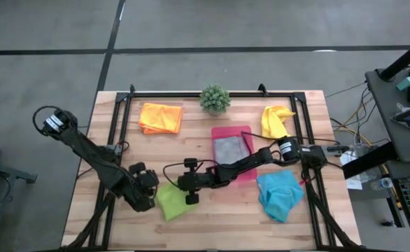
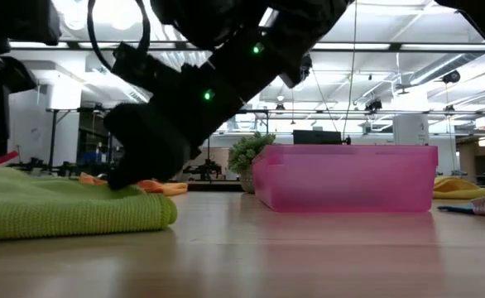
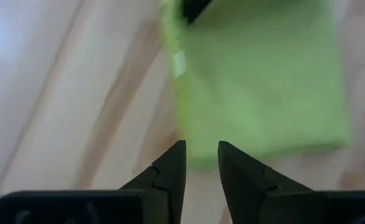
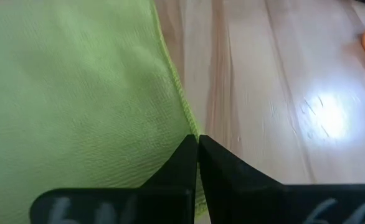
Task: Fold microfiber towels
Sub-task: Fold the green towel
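Grey towel point(image 1: 229, 148) lies in tray point(image 1: 245, 131); orange point(image 1: 160, 117) folded. My closed right tool point(image 1: 190, 198) presses the lime towel point(image 1: 171, 201); left tool point(image 1: 147, 199), part-open, holds nothing. Yellow point(image 1: 276, 122), blue point(image 1: 278, 194) remain.

My high view looks straight down from well above, taking in the whole table point(image 1: 212, 224) and both arms. My low view sits at table-top height, very near the lime green towel point(image 2: 69, 207), facing level across the wood to the pink tray point(image 2: 346, 178) and the room behind. My 2 wrist views point down from close range: the left over its gripper point(image 3: 201, 165), the right over its gripper point(image 4: 197, 149). All 4 views share that lime green towel.
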Available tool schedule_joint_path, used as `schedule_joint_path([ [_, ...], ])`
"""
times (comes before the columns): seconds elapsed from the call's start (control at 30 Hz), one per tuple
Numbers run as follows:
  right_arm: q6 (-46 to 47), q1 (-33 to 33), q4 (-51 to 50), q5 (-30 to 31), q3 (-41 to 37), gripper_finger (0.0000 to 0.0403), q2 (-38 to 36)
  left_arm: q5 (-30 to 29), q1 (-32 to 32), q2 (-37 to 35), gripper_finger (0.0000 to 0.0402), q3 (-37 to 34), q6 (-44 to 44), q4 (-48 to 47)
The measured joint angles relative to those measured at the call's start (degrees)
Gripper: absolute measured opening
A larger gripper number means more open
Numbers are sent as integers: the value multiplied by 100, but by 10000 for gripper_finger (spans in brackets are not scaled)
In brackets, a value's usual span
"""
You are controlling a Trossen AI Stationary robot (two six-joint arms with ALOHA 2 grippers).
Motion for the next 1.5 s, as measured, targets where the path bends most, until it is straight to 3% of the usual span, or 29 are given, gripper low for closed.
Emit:
schedule_joint_path([
  [0.2, 2, -2, 16, 33, 0, 8, 52, -143, 0, 502, 79, -106, 340, 1052],
  [0.37, 0, -2, -13, 33, 0, 8, 52, -138, 0, 1147, 79, -117, 282, 1033],
  [0.57, 2, -2, -52, 31, 0, 8, 52, 362, 4, 1480, 79, -117, -91, 582],
  [1.17, 77, -20, -264, 38, 0, 8, -207, 518, 2, 502, 79, -93, -173, 13],
  [1.33, 336, -20, -606, 37, 0, 8, -420, 968, -12, 201, 79, -93, -457, 21],
  [1.5, 493, -20, -804, -19, 0, 8, -497, 1047, -33, 122, 79, -93, -649, -3],
])
